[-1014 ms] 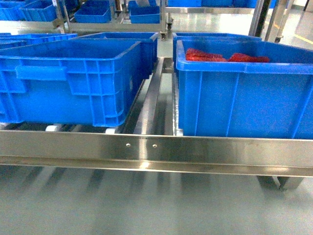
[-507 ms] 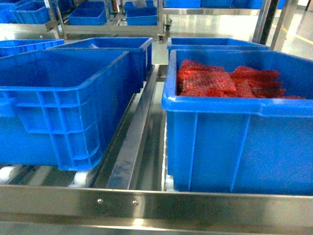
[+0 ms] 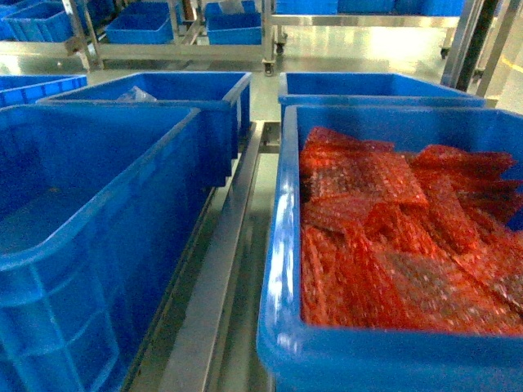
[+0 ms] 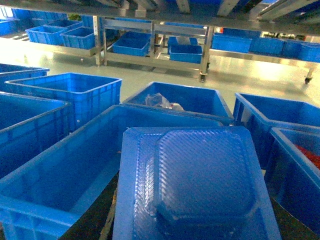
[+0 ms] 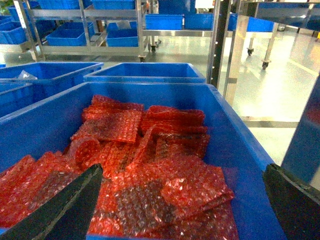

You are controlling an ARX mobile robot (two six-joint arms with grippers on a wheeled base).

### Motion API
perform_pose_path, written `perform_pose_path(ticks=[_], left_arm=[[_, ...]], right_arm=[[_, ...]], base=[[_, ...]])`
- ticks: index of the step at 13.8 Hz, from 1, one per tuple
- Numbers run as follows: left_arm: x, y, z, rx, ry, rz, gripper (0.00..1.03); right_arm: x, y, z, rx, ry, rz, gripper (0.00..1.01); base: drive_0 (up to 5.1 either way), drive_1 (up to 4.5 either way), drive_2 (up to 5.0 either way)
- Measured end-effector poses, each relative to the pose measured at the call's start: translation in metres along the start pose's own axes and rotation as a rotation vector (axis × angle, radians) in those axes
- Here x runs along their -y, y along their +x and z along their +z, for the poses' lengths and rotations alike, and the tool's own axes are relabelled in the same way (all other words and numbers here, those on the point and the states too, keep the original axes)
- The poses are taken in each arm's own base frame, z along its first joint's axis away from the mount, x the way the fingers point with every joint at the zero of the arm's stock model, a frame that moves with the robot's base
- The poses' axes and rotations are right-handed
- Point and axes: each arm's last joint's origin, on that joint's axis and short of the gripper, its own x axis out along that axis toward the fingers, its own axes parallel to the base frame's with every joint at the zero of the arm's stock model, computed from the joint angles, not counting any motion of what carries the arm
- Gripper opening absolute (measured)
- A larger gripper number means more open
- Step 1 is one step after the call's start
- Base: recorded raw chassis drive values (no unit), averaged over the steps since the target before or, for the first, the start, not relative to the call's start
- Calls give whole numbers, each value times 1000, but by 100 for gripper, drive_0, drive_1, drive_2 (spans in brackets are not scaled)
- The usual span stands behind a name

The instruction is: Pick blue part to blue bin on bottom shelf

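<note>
Blue part held by left tool — over blue bin, right tool spread.

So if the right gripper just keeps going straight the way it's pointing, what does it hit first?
Most likely the red bubble-wrap bags piled in the blue bin directly ahead of the open right gripper; exact depth is unclear.

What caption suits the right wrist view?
Open right gripper hovers over a blue crate filled with red bubble-wrap pouches.
</note>
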Motion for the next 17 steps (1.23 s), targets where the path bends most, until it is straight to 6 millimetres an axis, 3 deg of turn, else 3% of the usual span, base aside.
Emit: perform_pose_path(ticks=[3, 17], left_arm=[[0, 0, 0, -2, 1, -1, 43], [0, 0, 0, -1, 0, -1, 43]], right_arm=[[0, 0, 0, 1, 0, 0, 98], [0, 0, 0, 1, 0, 0, 98]], base=[[255, 240, -503], [0, 0, 0]])
